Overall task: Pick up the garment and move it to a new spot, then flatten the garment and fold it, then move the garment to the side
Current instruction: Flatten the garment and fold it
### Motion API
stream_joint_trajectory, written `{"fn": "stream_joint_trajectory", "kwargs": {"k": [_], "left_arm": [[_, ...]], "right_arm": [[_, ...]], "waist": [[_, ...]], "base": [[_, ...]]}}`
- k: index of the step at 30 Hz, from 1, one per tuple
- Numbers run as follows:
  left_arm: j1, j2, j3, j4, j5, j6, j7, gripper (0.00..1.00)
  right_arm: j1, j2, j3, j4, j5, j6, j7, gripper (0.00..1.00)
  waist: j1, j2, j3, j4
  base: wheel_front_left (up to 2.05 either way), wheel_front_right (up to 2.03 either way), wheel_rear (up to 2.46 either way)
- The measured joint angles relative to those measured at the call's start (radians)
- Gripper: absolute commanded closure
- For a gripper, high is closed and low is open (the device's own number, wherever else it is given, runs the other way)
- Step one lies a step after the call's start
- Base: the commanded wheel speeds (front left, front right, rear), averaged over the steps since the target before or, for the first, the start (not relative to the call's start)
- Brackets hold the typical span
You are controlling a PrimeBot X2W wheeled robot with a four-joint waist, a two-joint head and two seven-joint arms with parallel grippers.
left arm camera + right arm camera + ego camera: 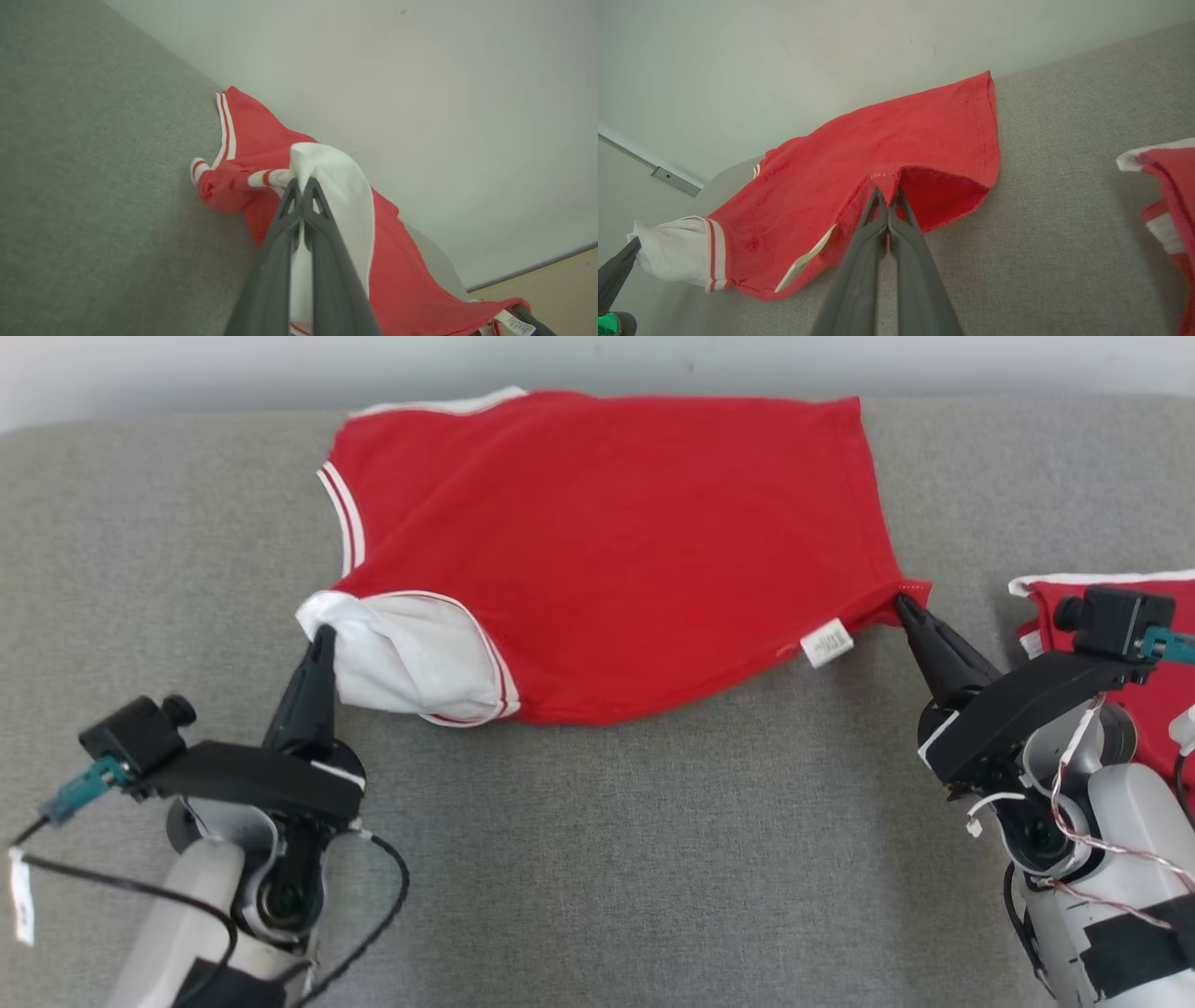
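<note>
Garment (607,551): where does it lie, and what has hold of it?
— On the grey, felt-like bench (597,859), up against the far edge, about midway along. It is red knit, soft and limp, with striped white trim. Another red garment (1174,172) lies at the right edge, apart from it.

And the hands?
— Both are pinched fully closed on cloth. The left hand (322,633) has the bunched white sleeve (401,653). The right hand (904,602) has the stitched hem corner (887,179), near the small white care label (827,643).

This is the flattening, I'd say. How should it be done well?
— Draw the hands apart evenly until the near side is taut, then lower it flat. The bench looks grippy, so lift rather than drag, or the under layer may rumple.
</note>
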Motion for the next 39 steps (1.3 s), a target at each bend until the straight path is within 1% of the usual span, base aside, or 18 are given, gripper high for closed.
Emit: {"fn": "stream_joint_trajectory", "kwargs": {"k": [5, 9, 12, 17, 18, 23, 26, 31, 35, 39], "left_arm": [[-0.095, 0.007, -0.002, 0.079, -0.001, -0.004, 0.007, 1.00], [-0.098, 0.010, -0.033, 0.122, -0.002, -0.009, 0.007, 1.00], [-0.061, 0.011, -0.070, 0.126, 0.008, -0.010, 0.005, 1.00], [0.032, 0.021, -0.097, 0.117, 0.012, -0.010, -0.021, 1.00], [0.072, 0.038, -0.109, 0.100, 0.007, -0.010, -0.025, 1.00], [0.174, 0.082, -0.119, 0.054, -0.034, -0.010, -0.040, 1.00], [0.235, 0.107, -0.118, 0.035, -0.051, -0.010, -0.051, 1.00], [0.311, 0.125, -0.123, -0.010, -0.096, -0.010, -0.055, 1.00], [0.355, 0.140, -0.137, -0.037, -0.105, -0.010, -0.055, 1.00], [0.383, 0.152, -0.160, -0.044, -0.104, -0.010, -0.055, 0.89]], "right_arm": [[-0.033, -0.031, 0.005, 0.035, -0.004, 0.007, 0.008, 1.00], [-0.022, -0.046, 0.030, 0.061, -0.028, 0.008, 0.016, 1.00], [0.025, -0.051, 0.035, 0.062, -0.037, 0.011, 0.016, 1.00], [0.121, -0.061, 0.031, 0.037, -0.038, 0.011, 0.013, 1.00], [0.159, -0.063, 0.025, 0.014, -0.037, 0.012, 0.011, 1.00], [0.263, -0.073, 0.016, -0.043, -0.036, 0.011, 0.014, 1.00], [0.312, -0.073, 0.015, -0.066, -0.036, 0.006, 0.020, 1.00], [0.391, -0.076, 0.016, -0.109, -0.031, -0.010, 0.048, 1.00], [0.460, -0.078, 0.015, -0.151, -0.029, -0.021, 0.073, 1.00], [0.500, -0.080, 0.020, -0.176, -0.026, -0.033, 0.103, 1.00]], "waist": [[0.0001, 0.0000, 0.045, -0.016], [0.0002, 0.0000, 0.038, -0.024], [0.0001, 0.0000, 0.016, -0.023], [-0.0001, -0.0001, -0.037, -0.008], [-0.0001, -0.0002, -0.061, 0.000], [-0.0002, -0.0003, -0.120, 0.020], [-0.0002, -0.0002, -0.155, 0.029], [-0.0002, -0.0003, -0.204, 0.036], [-0.0003, -0.0003, -0.230, 0.038], [-0.0002, -0.0002, -0.237, 0.036]], "base": [[0.00, 0.00, 0.00], [0.00, 0.00, 0.00], [0.00, 0.00, 0.00], [0.00, 0.00, 0.00], [0.00, 0.00, 0.00], [0.00, 0.00, 0.00], [0.00, 0.00, 0.00], [0.00, 0.00, 0.00], [0.00, 0.00, 0.00], [0.00, 0.00, 0.00]]}}
